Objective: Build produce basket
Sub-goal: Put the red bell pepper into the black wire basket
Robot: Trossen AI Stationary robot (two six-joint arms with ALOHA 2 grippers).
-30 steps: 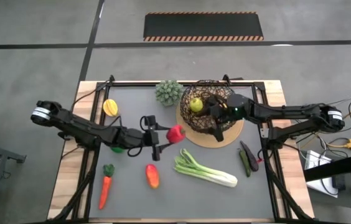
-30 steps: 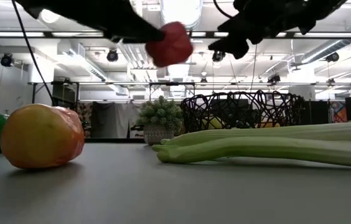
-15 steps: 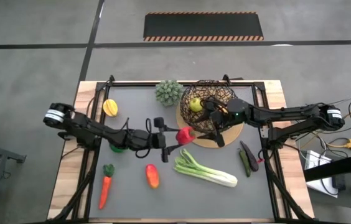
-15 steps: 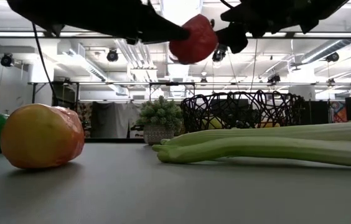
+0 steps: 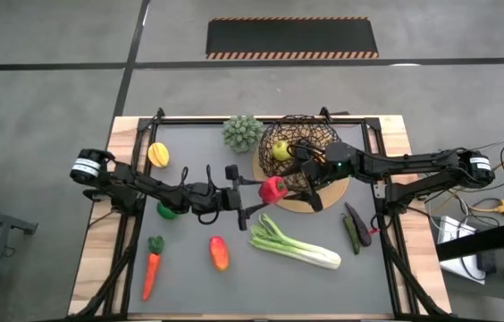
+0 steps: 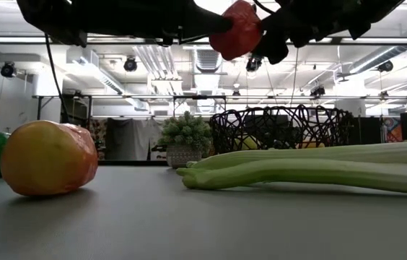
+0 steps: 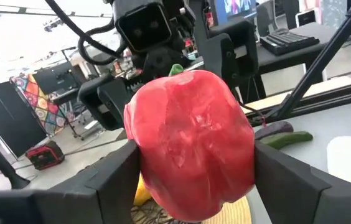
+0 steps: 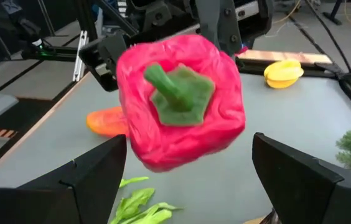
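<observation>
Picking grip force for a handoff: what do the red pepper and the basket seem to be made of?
Red pepper: probably soft matte foam or rubbery plastic, judging by its wrinkled, dull skin. Basket: looks like dark rigid wire, an open mesh of thin looping strands.

pepper: red, green stem | basket: dark brown
</observation>
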